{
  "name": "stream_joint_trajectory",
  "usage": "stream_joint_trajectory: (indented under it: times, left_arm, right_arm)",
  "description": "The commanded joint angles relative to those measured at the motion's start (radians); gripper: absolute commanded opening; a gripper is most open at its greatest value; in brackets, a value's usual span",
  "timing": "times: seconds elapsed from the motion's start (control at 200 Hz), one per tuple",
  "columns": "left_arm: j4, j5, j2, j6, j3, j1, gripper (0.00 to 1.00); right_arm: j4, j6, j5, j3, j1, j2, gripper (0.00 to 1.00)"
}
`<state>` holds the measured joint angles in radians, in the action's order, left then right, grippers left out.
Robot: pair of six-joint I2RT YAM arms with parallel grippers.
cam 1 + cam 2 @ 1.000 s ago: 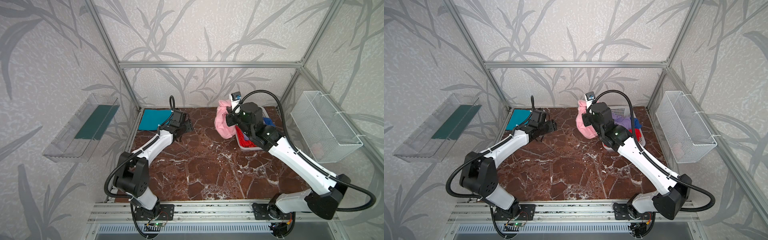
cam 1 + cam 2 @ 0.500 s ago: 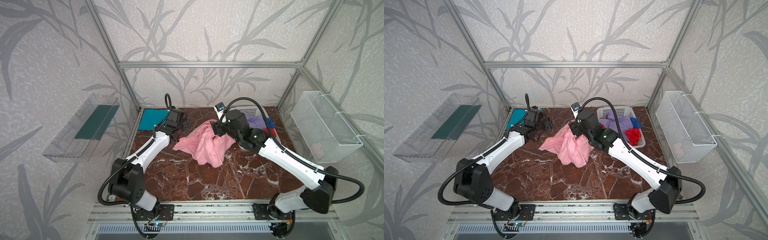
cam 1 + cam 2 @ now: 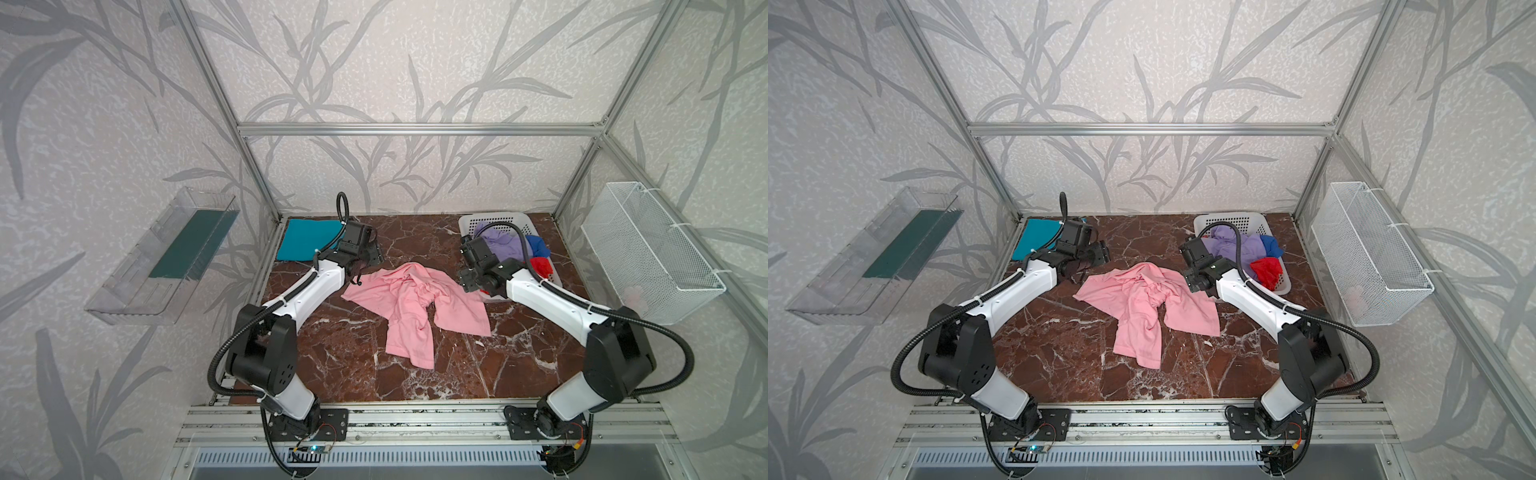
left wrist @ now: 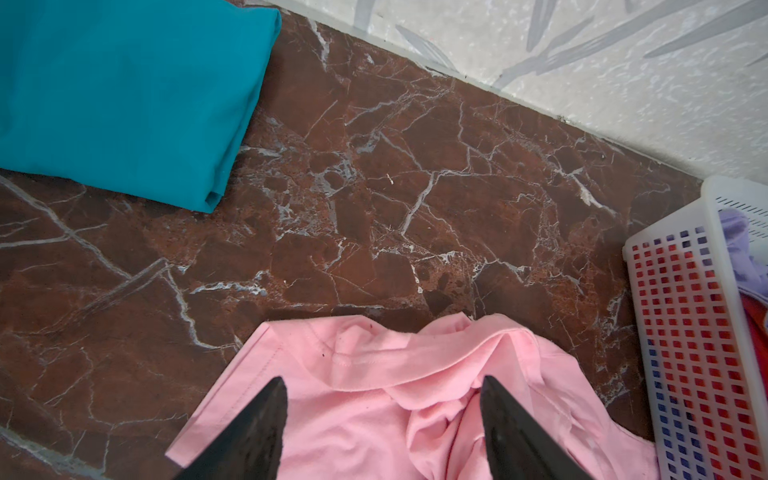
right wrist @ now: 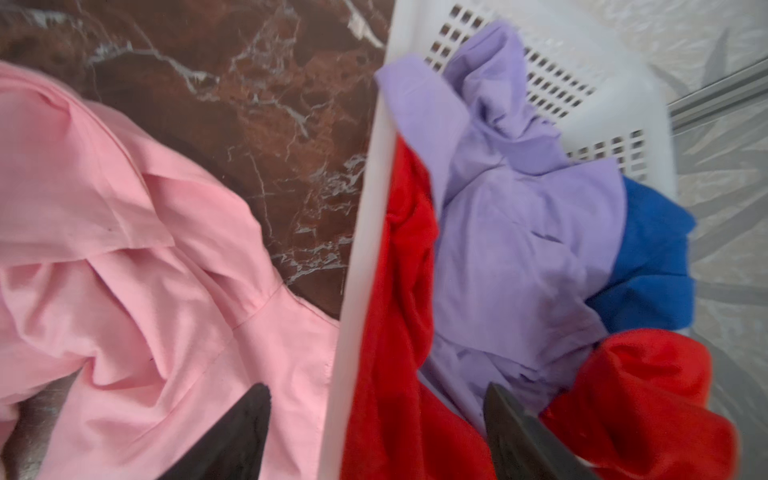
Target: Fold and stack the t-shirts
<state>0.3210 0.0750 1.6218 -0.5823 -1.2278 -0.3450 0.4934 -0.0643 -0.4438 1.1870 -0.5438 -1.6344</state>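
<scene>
A light pink t-shirt (image 3: 415, 307) (image 3: 1146, 307) lies crumpled and half spread in the middle of the marble table. A folded teal t-shirt (image 3: 305, 239) (image 4: 124, 95) rests at the back left corner. Lavender (image 5: 511, 232), red (image 5: 395, 332) and blue (image 5: 656, 257) t-shirts are bundled in the white basket (image 3: 469, 222). My left gripper (image 3: 372, 257) (image 4: 382, 380) hangs open over the pink t-shirt's (image 4: 395, 415) back left edge. My right gripper (image 3: 467, 284) (image 5: 376, 386) stands open and empty above the basket's rim (image 5: 361, 249), beside the pink t-shirt's (image 5: 124, 270) right edge.
A white wire mesh bin (image 3: 648, 249) hangs on the right wall. On the left wall there is a clear plastic shelf (image 3: 166, 257). Aluminium frame posts stand at the table's back corners. Bare marble (image 3: 340, 365) shows in front of the pink t-shirt.
My right gripper carried the pink t-shirt from the basket to the table's middle, opened and let it drop, then drew back toward the basket. The left gripper stayed almost still.
</scene>
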Motion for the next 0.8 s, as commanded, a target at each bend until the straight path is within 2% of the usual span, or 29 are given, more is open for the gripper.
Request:
stream_joint_trajectory:
  times: [0.0,0.11,0.145,0.28,0.36,0.645,0.8]
  left_arm:
    - [0.001,-0.001,0.009,-0.007,-0.008,-0.002,0.74]
    - [0.012,-0.002,0.023,0.001,-0.013,-0.002,0.74]
    - [0.013,-0.003,0.027,0.004,-0.014,-0.002,0.74]
    - [0.026,0.000,0.053,0.014,-0.032,0.000,0.74]
    - [0.030,-0.005,0.072,0.014,-0.051,-0.001,0.74]
    - [0.039,-0.037,0.119,0.008,-0.095,0.000,0.74]
    - [0.052,-0.047,0.126,0.003,-0.108,-0.002,0.74]
  right_arm:
    - [-0.021,-0.041,0.025,0.023,0.022,-0.103,0.74]
    - [0.045,-0.101,0.031,0.097,0.089,-0.208,0.65]
    - [0.048,-0.106,0.039,0.113,0.112,-0.231,0.60]
    - [0.023,-0.096,0.033,0.157,0.180,-0.291,0.28]
    - [0.010,-0.085,0.035,0.183,0.216,-0.314,0.16]
    - [-0.027,-0.019,0.051,0.268,0.344,-0.399,0.10]
    - [-0.062,0.051,0.034,0.326,0.386,-0.451,0.12]
